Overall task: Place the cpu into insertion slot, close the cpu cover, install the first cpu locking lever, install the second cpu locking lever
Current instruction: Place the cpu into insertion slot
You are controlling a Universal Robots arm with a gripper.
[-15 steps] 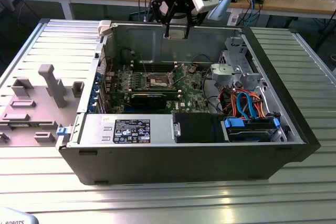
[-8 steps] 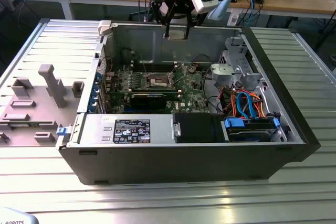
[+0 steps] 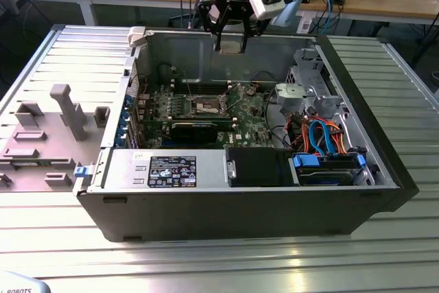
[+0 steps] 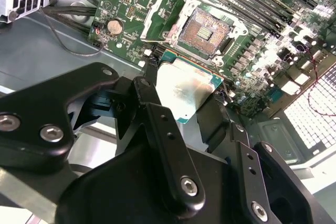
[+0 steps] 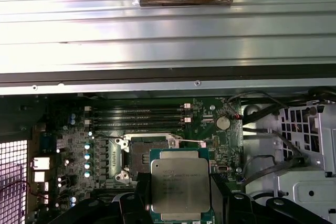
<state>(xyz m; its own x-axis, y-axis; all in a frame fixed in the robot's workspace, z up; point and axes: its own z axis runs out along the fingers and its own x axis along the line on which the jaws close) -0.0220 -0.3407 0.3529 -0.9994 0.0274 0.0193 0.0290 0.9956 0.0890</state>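
While the gripper (image 3: 231, 39) hung above the open computer case (image 3: 240, 211) in the exterior view, we found its fingers clamped on two opposite edges of the cpu (image 5: 180, 184), which was held flat with its metal top showing. The insertion slot (image 3: 208, 106) lay on the green circuit board (image 3: 250, 111), between six and seven o'clock from the gripper in the exterior view and well apart from it. In the second wrist view the slot's dark contact field was bare, and the cpu cover (image 4: 149, 19) stood open beside it, so nothing blocked the socket. We judged the first step — placing the chip — to be in hand, with no later step begun. Seating it would, in our judgement, call for squaring the chip's edges to the silver rim and keeping it level — a tilted entry could harm the contacts.
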